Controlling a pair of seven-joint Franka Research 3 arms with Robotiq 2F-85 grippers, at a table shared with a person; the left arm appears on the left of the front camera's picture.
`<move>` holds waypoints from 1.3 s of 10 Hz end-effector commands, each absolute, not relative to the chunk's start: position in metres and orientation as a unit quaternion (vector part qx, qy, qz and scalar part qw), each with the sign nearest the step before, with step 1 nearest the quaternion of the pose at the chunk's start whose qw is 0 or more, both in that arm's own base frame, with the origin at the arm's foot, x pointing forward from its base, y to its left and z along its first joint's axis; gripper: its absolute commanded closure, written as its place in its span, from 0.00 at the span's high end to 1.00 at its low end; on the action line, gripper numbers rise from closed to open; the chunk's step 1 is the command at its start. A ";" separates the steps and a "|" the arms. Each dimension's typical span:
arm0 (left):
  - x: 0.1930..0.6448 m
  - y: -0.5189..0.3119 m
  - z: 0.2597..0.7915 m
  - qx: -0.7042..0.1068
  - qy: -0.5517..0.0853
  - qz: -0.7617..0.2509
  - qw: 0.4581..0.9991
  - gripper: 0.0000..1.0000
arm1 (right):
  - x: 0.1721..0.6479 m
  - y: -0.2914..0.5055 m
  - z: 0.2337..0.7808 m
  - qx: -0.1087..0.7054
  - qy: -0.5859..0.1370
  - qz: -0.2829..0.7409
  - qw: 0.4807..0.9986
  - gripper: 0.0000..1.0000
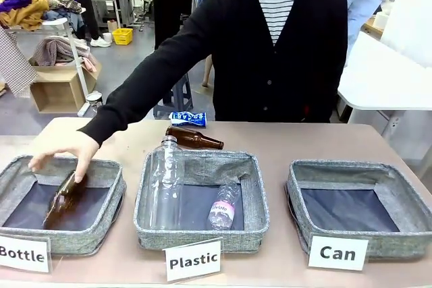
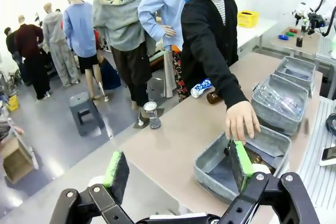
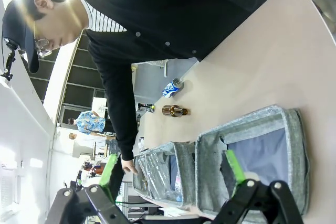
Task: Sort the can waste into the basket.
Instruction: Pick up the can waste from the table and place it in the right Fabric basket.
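Three grey baskets stand in a row along the near side of the table. In the front view the basket behind the white "Can" sign sits at four o'clock, with only its dark base showing inside. The blue can, crushed and printed with white lettering, lies on the bare table near the far edge. It is at about ten o'clock from that basket and well apart from it. Just toward six o'clock of the can lies a brown glass bottle on its side.

The middle basket, signed "Plastic", holds two clear plastic bottles. At eight o'clock the person's hand rests on another brown bottle, which is tilted into the basket signed "Bottle".

The left pincer hangs above the table's near corner with its green-padded fingers spread wide and nothing between them. The right pincer is likewise spread wide and empty, over the near wall of the Can basket.
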State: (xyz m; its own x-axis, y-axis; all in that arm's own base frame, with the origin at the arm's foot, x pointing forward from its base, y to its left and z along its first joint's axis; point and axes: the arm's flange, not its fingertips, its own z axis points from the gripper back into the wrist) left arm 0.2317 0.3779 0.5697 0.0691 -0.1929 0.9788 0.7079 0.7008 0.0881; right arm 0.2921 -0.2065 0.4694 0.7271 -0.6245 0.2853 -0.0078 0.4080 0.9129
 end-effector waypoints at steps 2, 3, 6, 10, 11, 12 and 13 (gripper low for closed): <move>0.234 0.366 0.574 -0.199 -0.607 -0.340 0.690 1.00 | 0.295 -0.207 0.470 0.512 -0.329 -0.187 0.771 1.00; 0.236 0.354 0.574 -0.195 -0.605 -0.347 0.690 1.00 | 0.295 -0.207 0.470 0.512 -0.329 -0.187 0.771 1.00; 0.270 0.274 0.570 -0.169 -0.597 -0.375 0.689 1.00 | 0.295 -0.207 0.470 0.512 -0.329 -0.187 0.771 1.00; 0.353 0.105 0.573 -0.104 -0.492 -0.540 0.674 1.00 | 0.295 -0.207 0.470 0.512 -0.329 -0.187 0.771 1.00; 0.374 0.065 0.573 -0.100 -0.462 -0.576 0.667 1.00 | 0.295 -0.207 0.470 0.512 -0.329 -0.187 0.771 1.00; 0.396 0.023 0.576 -0.105 -0.431 -0.614 0.653 1.00 | 0.295 -0.207 0.470 0.512 -0.329 -0.187 0.771 1.00; 0.415 -0.012 0.577 -0.100 -0.398 -0.651 0.639 1.00 | 0.295 -0.207 0.470 0.512 -0.329 -0.187 0.771 1.00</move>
State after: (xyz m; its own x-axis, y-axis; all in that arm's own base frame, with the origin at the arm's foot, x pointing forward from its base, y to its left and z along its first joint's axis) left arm 0.3901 -0.0119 0.5730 -0.1569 -0.7112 0.6853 0.8918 0.1962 0.4077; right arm 0.2924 -0.2060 0.4699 0.7279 -0.6231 0.2864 -0.0085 0.4094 0.9123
